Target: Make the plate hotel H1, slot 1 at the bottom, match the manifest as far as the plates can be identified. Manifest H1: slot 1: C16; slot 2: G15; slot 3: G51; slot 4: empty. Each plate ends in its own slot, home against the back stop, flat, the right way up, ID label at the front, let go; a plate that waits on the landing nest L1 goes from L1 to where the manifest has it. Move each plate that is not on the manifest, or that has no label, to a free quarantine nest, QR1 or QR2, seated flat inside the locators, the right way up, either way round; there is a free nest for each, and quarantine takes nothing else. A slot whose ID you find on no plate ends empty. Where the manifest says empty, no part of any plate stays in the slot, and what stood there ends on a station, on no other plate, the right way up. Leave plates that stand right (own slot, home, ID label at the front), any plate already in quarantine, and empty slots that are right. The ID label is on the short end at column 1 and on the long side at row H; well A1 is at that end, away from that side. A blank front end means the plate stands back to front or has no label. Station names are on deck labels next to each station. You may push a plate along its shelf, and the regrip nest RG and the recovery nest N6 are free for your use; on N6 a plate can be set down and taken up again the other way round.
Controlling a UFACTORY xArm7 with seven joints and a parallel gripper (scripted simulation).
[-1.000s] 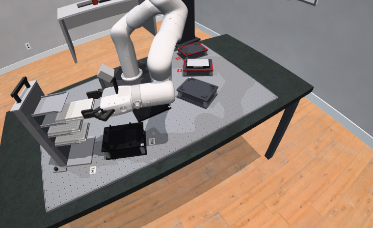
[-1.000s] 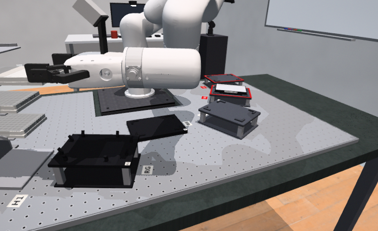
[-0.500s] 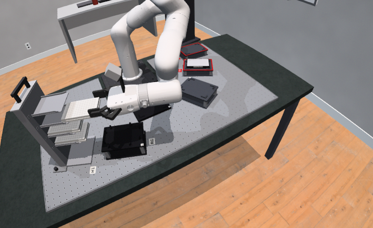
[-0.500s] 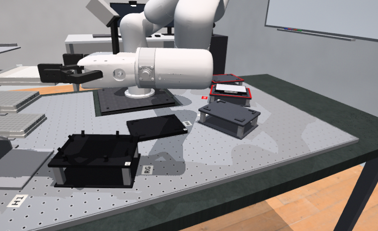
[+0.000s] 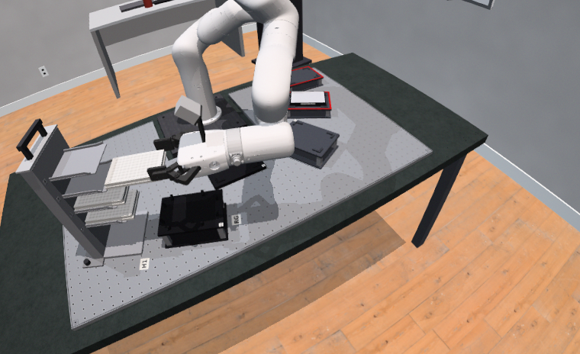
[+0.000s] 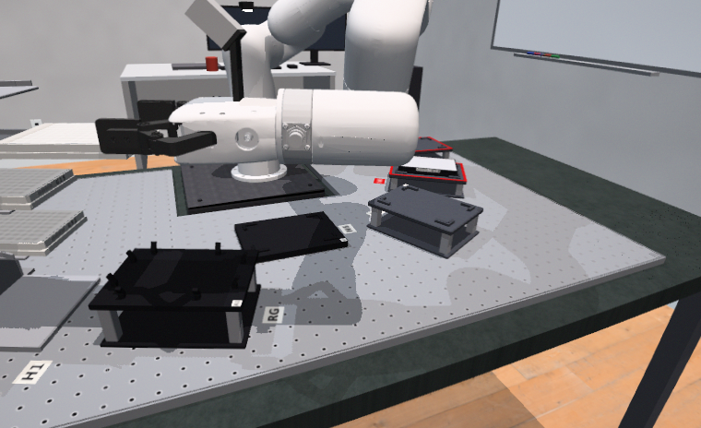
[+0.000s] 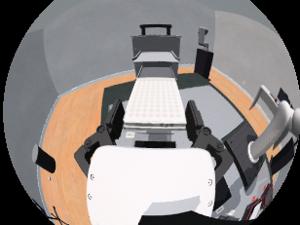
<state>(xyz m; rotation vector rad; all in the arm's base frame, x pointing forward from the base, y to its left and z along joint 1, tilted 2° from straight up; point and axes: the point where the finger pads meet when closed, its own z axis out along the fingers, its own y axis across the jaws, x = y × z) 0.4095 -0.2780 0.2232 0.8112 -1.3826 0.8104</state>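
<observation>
1. The gripper [image 5: 163,157] has its fingers spread wide and clamped on the two long sides of a white plate [image 5: 133,167], gripping it at the end nearest the arm.
2. The plate lies flat, its long axis in line with the forearm and pointing straight at the plate rack [image 5: 46,193]; in the wrist view it stretches away from the fingers towards the shelves.
3. Seen from above, its far end seems just at or overlapping the front edge of the third shelf up; most of it hangs in the open between the rack and the wrist. I cannot tell whether it has cleared the shelf.
4. Two grey plates [image 5: 101,198] sit on the lower shelves; the top shelf [image 5: 78,160] looks bare.
5. Judging by this, any move runs along that long axis, keeping the plate level.
</observation>
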